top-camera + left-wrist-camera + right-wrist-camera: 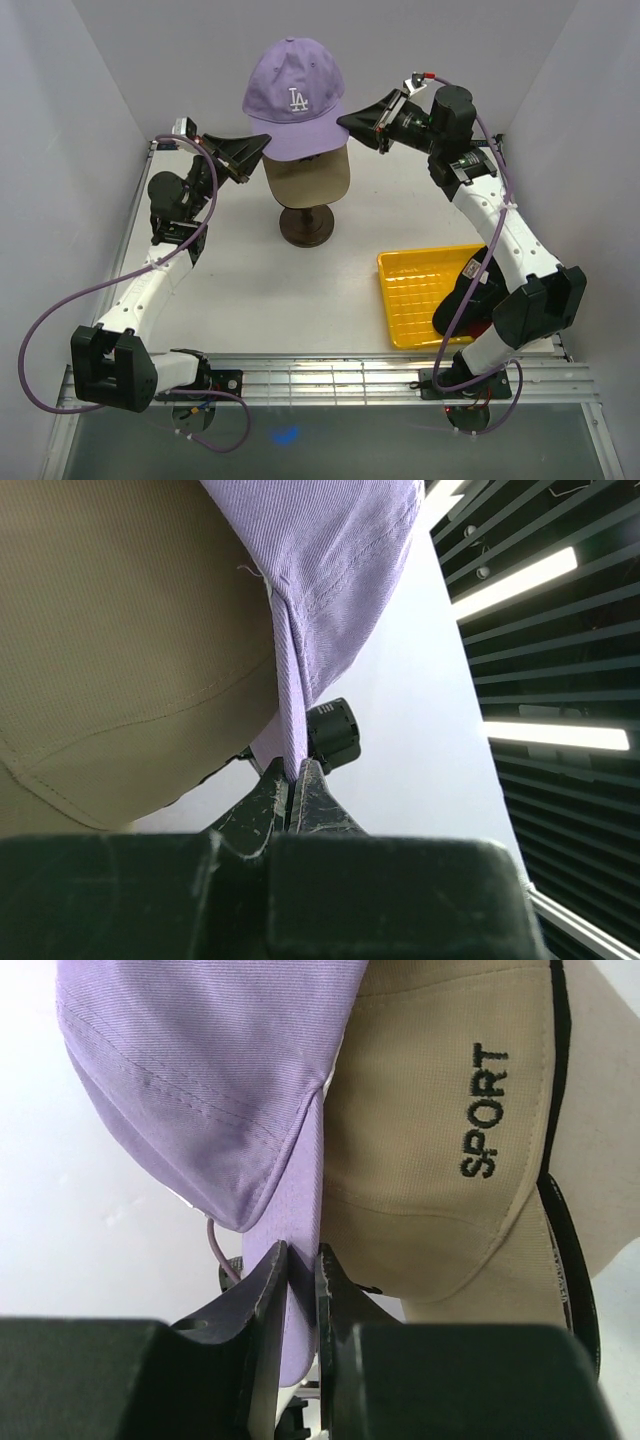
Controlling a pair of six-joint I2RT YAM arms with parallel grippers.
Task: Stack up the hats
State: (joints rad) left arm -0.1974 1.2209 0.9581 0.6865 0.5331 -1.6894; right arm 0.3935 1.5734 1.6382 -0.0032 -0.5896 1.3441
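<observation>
Lavender twill fills the middle of my overhead view: the lavender cap point(295, 100), white LA on its front, is up over the tan cap point(307, 178), which sits on the dark wooden stand point(307, 228) at the far middle of the table point(250, 290); I cannot tell whether the two caps touch. The left gripper point(262, 148) meets the lavender cap's left edge and the right gripper point(347, 122) its right edge. The yellow tray point(410, 300) lies by the right arm (something dark in it is mostly hidden by that arm). From the left wrist I see the fingers point(265, 805) pressed together on a fold of lavender cloth, the tan cap just beside it. From the right wrist the fingers point(262, 1280) pinch the lavender rim likewise; the tan cap alongside reads SPORT in black stitching.
</observation>
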